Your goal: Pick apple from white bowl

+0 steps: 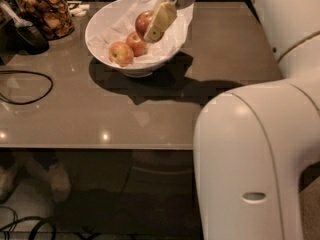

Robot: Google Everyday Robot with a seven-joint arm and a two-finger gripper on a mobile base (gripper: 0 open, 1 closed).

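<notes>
The white bowl [90, 30], lined with crumpled white paper, stands at the back of the brown table [100, 119]. A paler yellow-orange apple [121, 53] and a red apple [136, 43] lie in it. A second red apple [143, 20] sits higher, above the other two, against the cream finger [160, 19] of my gripper [149, 30]. The gripper reaches down into the bowl from the upper right and is shut on this raised apple. The far finger is hidden behind the apple.
A glass jar of brown snacks [42, 14] stands at the back left, with a dark object [27, 36] beside it. A black cable loop [25, 86] lies on the left of the table. My white arm [260, 159] fills the right side.
</notes>
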